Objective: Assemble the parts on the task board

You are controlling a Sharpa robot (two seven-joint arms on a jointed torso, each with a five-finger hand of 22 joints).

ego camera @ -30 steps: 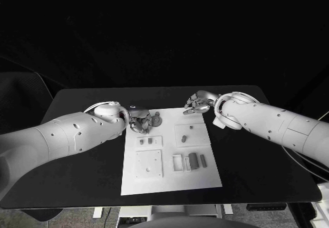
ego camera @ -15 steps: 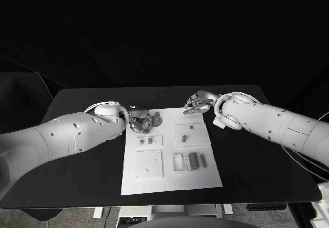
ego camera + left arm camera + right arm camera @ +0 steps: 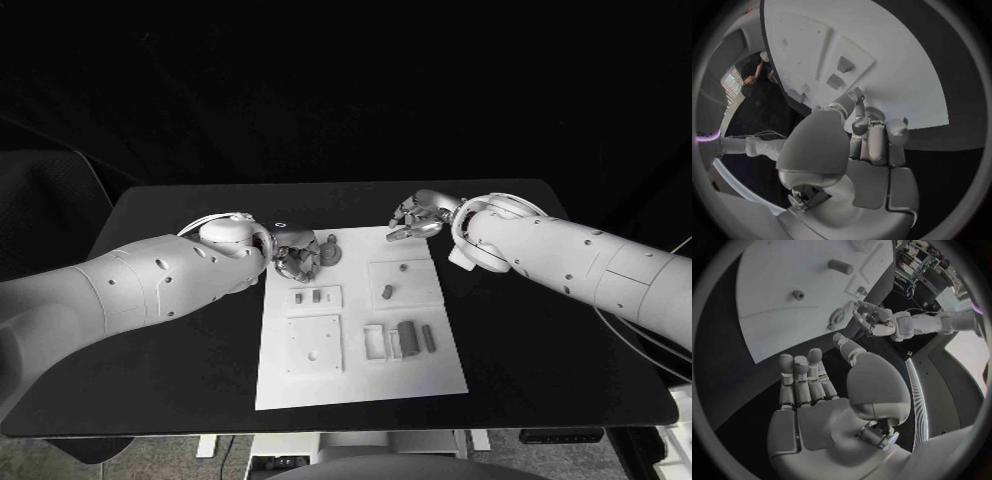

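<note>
One white task board (image 3: 361,372) on one black table (image 3: 173,350); two silver hands, left (image 3: 296,256) and right (image 3: 417,217); about six small grey parts (image 3: 387,292), centre frame.

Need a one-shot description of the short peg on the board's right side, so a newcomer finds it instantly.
Start at the white task board mid-table. On its right half, find the raised square panel just below the right robot hand. The small dark peg stands on that panel, just above a cylinder lying on its side; the other dark pieces sit in pairs, on the left panel and lower right.
</note>
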